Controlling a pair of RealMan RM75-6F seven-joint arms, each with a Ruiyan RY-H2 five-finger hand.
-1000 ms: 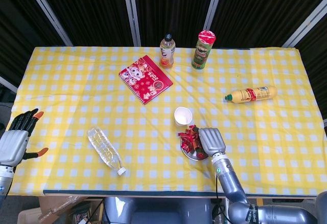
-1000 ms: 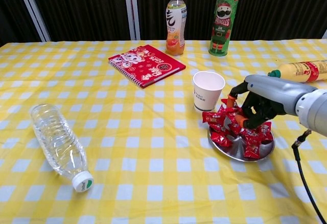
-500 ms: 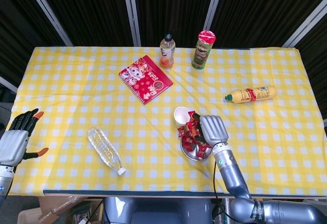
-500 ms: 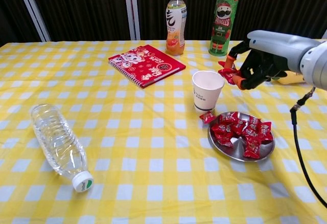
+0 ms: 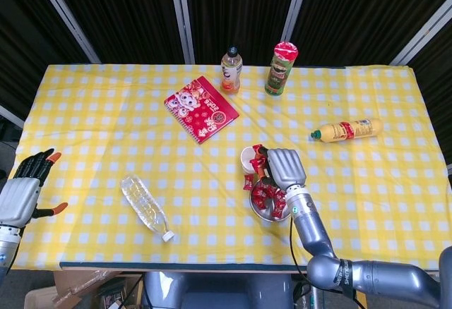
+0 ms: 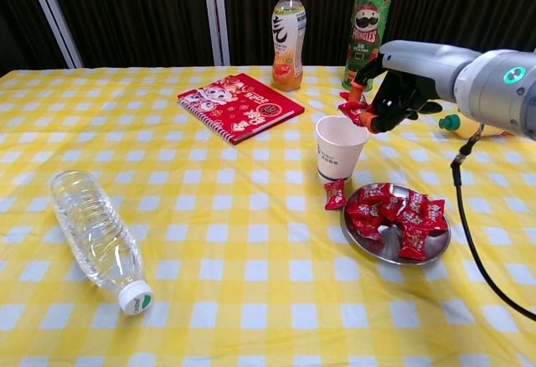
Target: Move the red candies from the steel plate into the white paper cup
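Chest view, tabletop: yellow checked cloth, task things at right of centre.
Right hand: has swung from over the plate to just above the cup's mouth within the last second; fingers clamped on a red candy.
Left hand: idle at the near left edge, unchanged; fingers apart, holding nothing.
Steel plate: near right, just beside the cup; a heap of red candies lies on it.
White paper cup: upright, directly below the held candy; contents hidden.
Stray candy: off the plate, on the cloth at the cup's foot, knocked out during the lift.
Meaning: likely about to release; task early, most candies left, and the stray needs its own pickup.
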